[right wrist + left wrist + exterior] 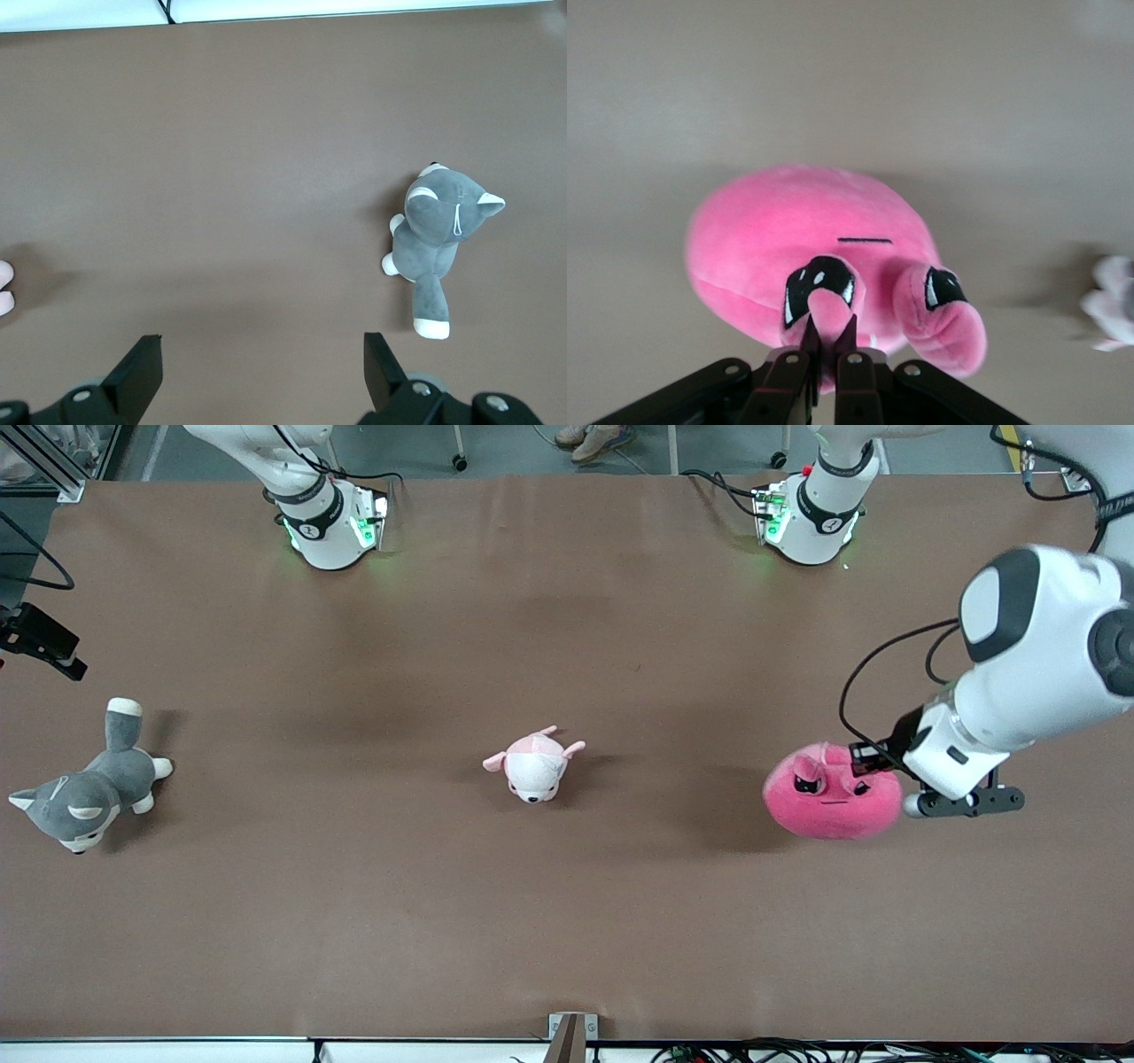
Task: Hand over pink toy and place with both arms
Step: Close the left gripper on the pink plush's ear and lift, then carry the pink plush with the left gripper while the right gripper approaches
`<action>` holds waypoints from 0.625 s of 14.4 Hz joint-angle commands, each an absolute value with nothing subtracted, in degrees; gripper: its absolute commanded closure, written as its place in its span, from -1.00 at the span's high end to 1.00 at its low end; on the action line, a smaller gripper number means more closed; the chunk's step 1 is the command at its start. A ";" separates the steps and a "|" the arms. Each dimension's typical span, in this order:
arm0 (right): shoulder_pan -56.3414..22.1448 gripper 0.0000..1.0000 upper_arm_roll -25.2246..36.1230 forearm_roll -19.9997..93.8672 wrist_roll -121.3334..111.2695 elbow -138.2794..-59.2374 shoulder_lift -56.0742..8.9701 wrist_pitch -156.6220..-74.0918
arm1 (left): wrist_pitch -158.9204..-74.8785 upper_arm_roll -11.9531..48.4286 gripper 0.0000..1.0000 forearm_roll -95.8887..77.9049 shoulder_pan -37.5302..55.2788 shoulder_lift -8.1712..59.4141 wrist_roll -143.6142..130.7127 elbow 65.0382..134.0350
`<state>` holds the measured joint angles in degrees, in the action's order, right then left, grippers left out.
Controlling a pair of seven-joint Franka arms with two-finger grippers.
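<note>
The pink toy [828, 797] hangs over the brown table [567, 921] toward the left arm's end, its shadow on the cloth beside it, so the pickup looks done. The left gripper [829, 341] has its jaws pinched nearly together on 1 of the toy's small ear flaps, just below a glossy black eye. Left to do, as I judge it — the handover to the other arm and the placing. The toy is a soft, round hot-pink plush blob with a thin stitched mouth.

From the pink toy toward the right arm's end lies the pale pink-and-white plush [534, 764], then, well apart, the grey-and-white plush dog [89, 784]. The right gripper [262, 372] waits high over the table near the dog — jaws spread wide, holding nothing.
</note>
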<state>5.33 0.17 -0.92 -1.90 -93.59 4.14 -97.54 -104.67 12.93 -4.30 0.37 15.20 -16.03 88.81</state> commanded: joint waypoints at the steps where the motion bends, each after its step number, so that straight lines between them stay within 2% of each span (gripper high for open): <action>1: 5.36 1.00 -0.26 0.70 -1.41 -93.43 3.87 -97.04 | -100.64 17.47 -1.00 -4.31 0.70 15.65 -20.21 82.45; 6: 5.62 1.00 -0.18 4.39 -1.49 -93.51 3.34 -94.84 | -100.98 26.53 -1.00 -4.75 1.93 16.26 -31.09 78.23; 9: 5.36 1.00 -0.35 6.49 -2.37 -92.90 3.25 -92.20 | -101.42 26.98 -1.00 -4.75 7.89 18.18 -40.83 75.34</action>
